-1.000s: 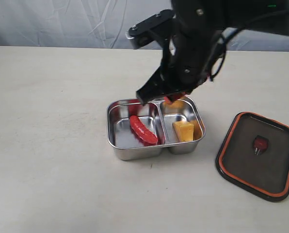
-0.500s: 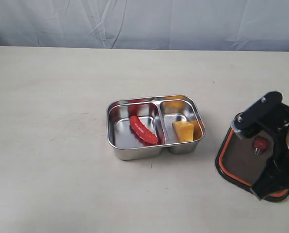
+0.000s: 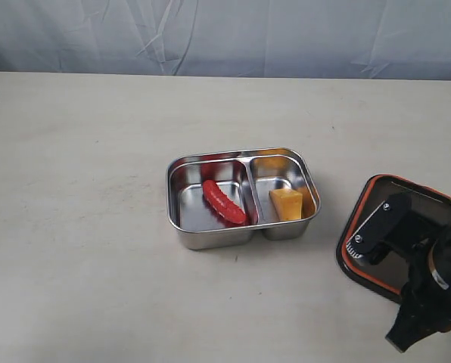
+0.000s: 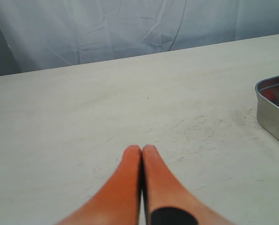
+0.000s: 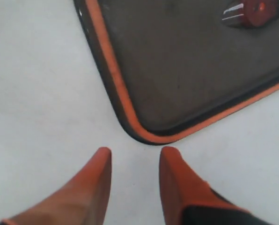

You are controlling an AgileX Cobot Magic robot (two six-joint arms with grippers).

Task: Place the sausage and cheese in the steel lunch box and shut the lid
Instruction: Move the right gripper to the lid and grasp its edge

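The right pincer [image 5: 136, 154], half-spread and empty, hangs low over the surface [image 5: 32, 93] just short of the lid [image 5: 191, 70]. The lid's rounded corner points into the gap between the tips, and its long axis seems to slant away, though the arm hides part. Beyond the lid, the steel lunch box [image 3: 210, 238] holds the sausage [image 3: 223, 202] and the cheese [image 3: 286, 204] in separate compartments. The left pincer [image 4: 142, 151], pressed shut on nothing, is farther from the lid.

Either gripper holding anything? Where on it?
Nothing held: left gripper is shut and empty; right gripper is open, just off a corner of the lid.
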